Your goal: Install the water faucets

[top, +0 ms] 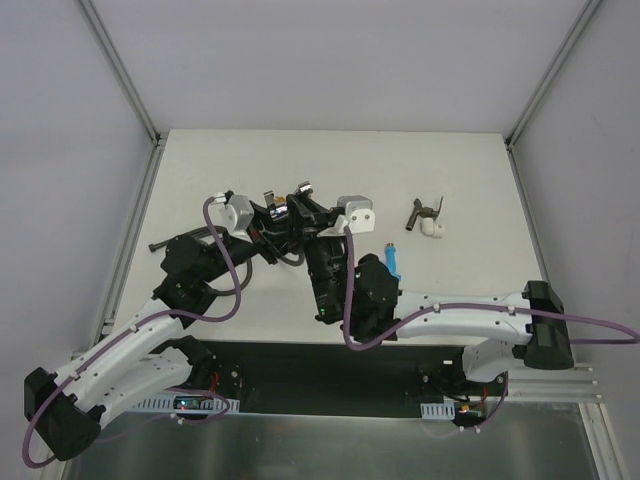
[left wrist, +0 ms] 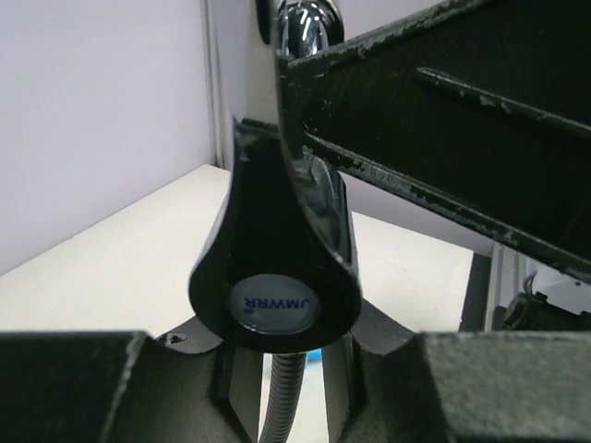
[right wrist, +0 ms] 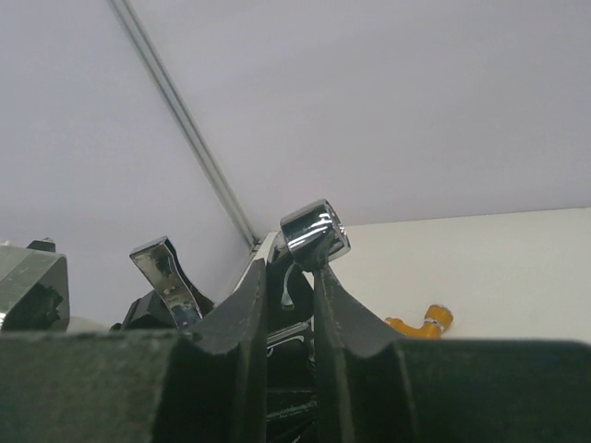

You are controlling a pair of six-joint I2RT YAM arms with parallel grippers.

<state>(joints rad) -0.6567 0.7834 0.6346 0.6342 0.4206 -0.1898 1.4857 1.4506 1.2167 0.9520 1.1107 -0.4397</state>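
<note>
The chrome faucet [top: 305,187] is held up between both grippers over the middle of the table. My right gripper [top: 306,200] is shut on its round chrome end [right wrist: 314,231]. Its lever handle [left wrist: 277,309], with a blue-lettered cap, stands just above my left gripper [left wrist: 286,369]. That gripper's fingers close round the faucet's base, where the dark flexible hose [left wrist: 282,397] hangs out between them. The blue faucet [top: 393,258] lies by the right arm. The dark grey-brown faucet [top: 424,210] lies at the right. The orange faucet [right wrist: 420,323] lies on the table behind.
A white elbow fitting [top: 434,229] lies next to the grey-brown faucet. The hose's far end [top: 160,245] lies at the left near the table edge. The enclosure's metal frame posts [top: 135,100] rise at the back corners.
</note>
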